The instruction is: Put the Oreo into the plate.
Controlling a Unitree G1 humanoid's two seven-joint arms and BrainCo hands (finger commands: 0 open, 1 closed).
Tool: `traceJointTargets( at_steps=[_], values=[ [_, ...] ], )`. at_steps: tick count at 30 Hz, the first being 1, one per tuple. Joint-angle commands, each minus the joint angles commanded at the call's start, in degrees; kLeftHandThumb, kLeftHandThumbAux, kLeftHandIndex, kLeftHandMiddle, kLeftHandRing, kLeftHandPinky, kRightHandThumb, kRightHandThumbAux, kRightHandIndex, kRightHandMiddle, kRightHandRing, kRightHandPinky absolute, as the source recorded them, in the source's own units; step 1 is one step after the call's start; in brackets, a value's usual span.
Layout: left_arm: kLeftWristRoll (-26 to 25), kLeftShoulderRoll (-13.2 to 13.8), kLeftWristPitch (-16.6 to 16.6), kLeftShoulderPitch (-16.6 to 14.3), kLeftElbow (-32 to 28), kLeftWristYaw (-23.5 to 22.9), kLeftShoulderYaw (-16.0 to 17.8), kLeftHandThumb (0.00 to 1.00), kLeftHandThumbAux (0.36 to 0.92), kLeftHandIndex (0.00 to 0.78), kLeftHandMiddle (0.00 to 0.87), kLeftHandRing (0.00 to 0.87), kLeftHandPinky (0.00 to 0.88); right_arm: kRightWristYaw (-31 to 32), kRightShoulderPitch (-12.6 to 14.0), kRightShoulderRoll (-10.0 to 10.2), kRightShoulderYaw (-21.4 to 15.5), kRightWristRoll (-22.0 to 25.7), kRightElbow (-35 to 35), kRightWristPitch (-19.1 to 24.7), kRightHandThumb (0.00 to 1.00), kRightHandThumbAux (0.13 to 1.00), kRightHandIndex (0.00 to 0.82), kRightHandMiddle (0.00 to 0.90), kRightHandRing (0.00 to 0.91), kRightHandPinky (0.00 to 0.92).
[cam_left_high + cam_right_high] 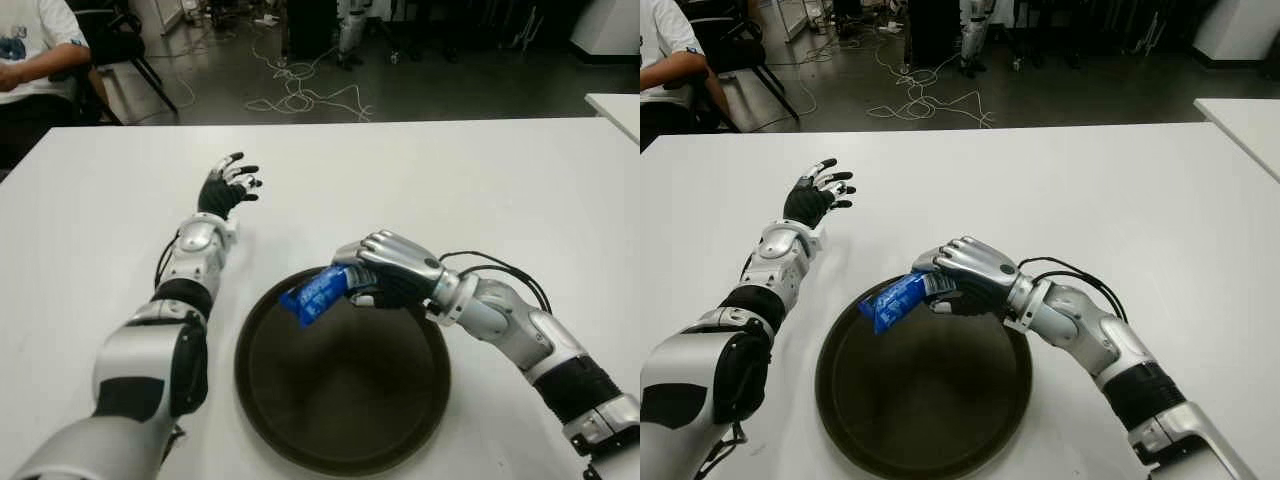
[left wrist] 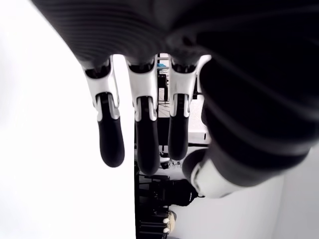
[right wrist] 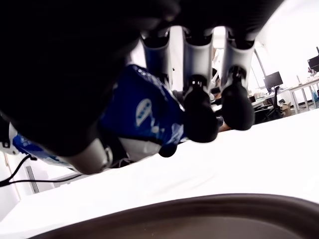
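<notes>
Both eye views show the right hand (image 1: 385,268) gripping the blue Oreo packet (image 1: 314,294) above the dark round plate's (image 1: 262,392) far rim; only the right wrist view shows fingertips (image 3: 198,118) curled over its wrapper, while the left hand (image 1: 228,186) is spread wide and holding nothing on the white desk (image 1: 480,180).

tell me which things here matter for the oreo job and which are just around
Part of the job: Oreo packet, gripped by the right hand over the far rim of the dark plate.

Just around: left hand, open, above the table; seated person; floor cables.

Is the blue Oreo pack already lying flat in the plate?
No, the right robot hand holds the Oreo pack above the plate.
</notes>
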Motion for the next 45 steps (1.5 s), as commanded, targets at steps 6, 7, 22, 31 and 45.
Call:
traceJointTargets(
  at_steps=[6,7,22,31,45],
  values=[
    [0.08,-0.06,-0.12,-0.01,0.02,0.30,-0.03,0.209,0.856,0.163,0.298,0.346,0.413,-0.26,-0.21,0.75,0.35,-0.03,1.51,-0.55,0.691,0.731,0.426,0.685,0.696,0.698],
    [0.07,-0.07,-0.12,-0.02,0.03,0.33,-0.02,0.209,0.858,0.163,0.300,0.347,0.415,-0.27,-0.26,0.82,0.36,-0.08,1.68,-0.62,0.691,0.731,0.425,0.680,0.690,0.692],
    [-0.29,-0.34,-0.19,-0.07,0.13,0.46,0.50,0.255,0.825,0.167,0.304,0.355,0.423,-4.32,0.40,2.76,0.12,-1.75,3.17,-1.63,0.687,0.735,0.419,0.534,0.545,0.522],
    [0.03,-0.41,-0.23,-0.09,0.15,0.57,0.41,0.236,0.823,0.168,0.303,0.355,0.428,0.16,0.50,2.83,0.41,2.54,3.72,-2.10,0.231,0.834,0.154,0.150,0.133,0.097],
    [0.13,-0.41,-0.27,-0.10,0.18,0.48,0.31,0.226,0.812,0.156,0.293,0.348,0.426,9.07,-0.03,2.23,0.29,6.18,3.18,-0.10,0.001,0.737,0.000,0.001,0.000,0.000]
  ],
)
